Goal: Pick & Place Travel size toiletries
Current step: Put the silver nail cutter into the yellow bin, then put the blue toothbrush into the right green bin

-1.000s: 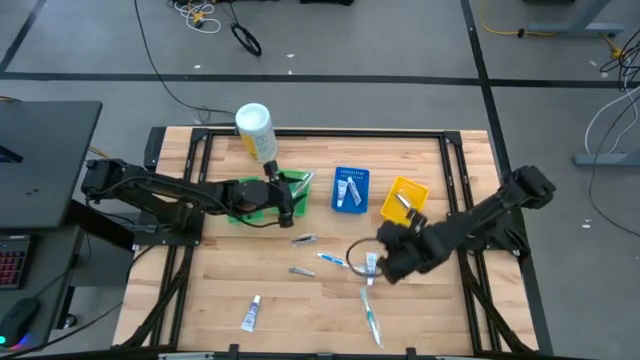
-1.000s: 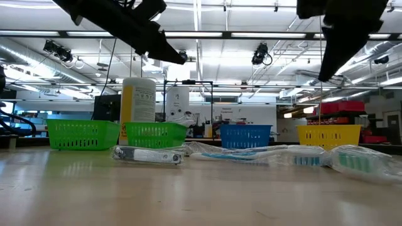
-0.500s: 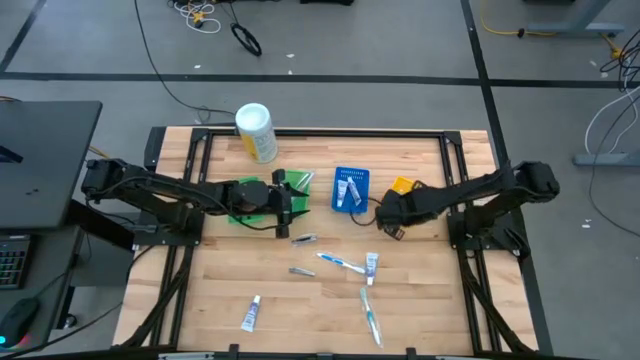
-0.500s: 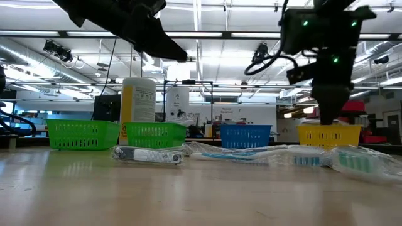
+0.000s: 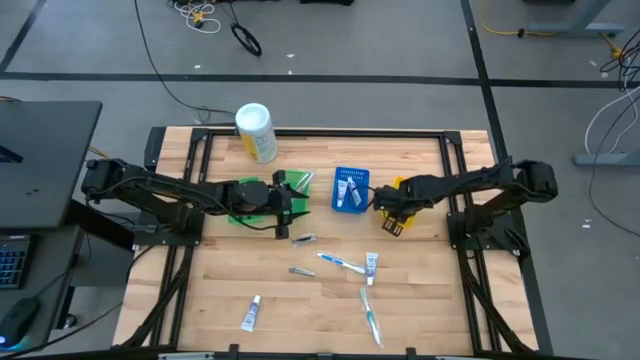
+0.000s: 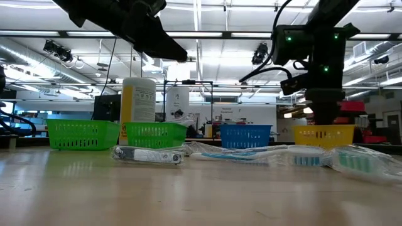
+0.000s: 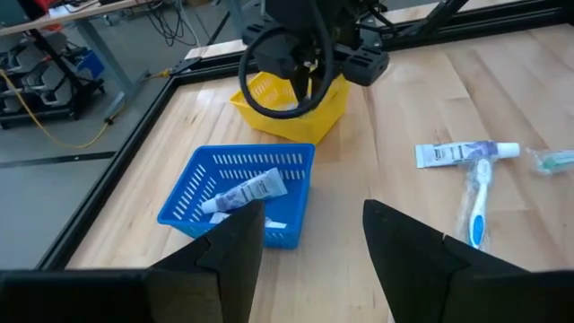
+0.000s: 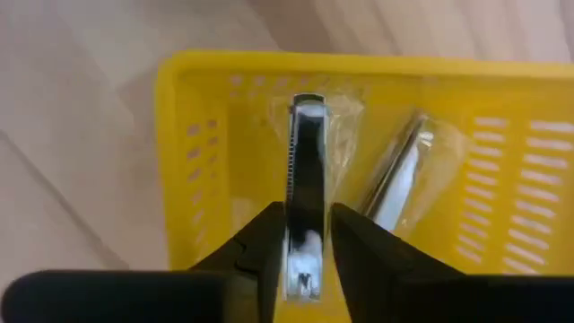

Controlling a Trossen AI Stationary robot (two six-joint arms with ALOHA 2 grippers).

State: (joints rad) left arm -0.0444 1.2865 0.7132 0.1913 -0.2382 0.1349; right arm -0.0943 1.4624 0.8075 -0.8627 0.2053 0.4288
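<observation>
My right gripper (image 5: 398,195) hangs over the yellow bin (image 5: 404,183), fingers pointing down into it and opening around a silvery piece (image 8: 307,152) in clear wrap. A second wrapped silvery piece (image 8: 396,175) lies on the bin floor. My left gripper (image 7: 309,238) is open and waits by the green bins (image 5: 250,203). On the table lie two toothbrushes (image 5: 340,262) (image 5: 371,320), two white tubes (image 5: 371,265) (image 5: 251,314) and two silvery pieces (image 5: 305,239) (image 5: 300,271). The blue bin (image 5: 350,189) holds tubes (image 7: 247,191). My right gripper is letting go of the silvery piece between its two fingers (image 8: 262,238), at the end nearest the wrist (image 8: 307,202). The fingers come from above and lie along the piece. Its free end (image 8: 308,106) points down into the yellow bin; whether it touches the floor, I cannot tell.
A big white-and-yellow canister (image 5: 256,133) stands at the table's far edge, left of centre. Four bins sit in a row across the table's far half. Bare wood lies along the near edge (image 5: 300,320) between the scattered items.
My right gripper has travelled from over the tube and toothbrush in the table's near middle toward the far edge, turned about, and come down over the yellow bin. The loose items on the table lie where they were.
</observation>
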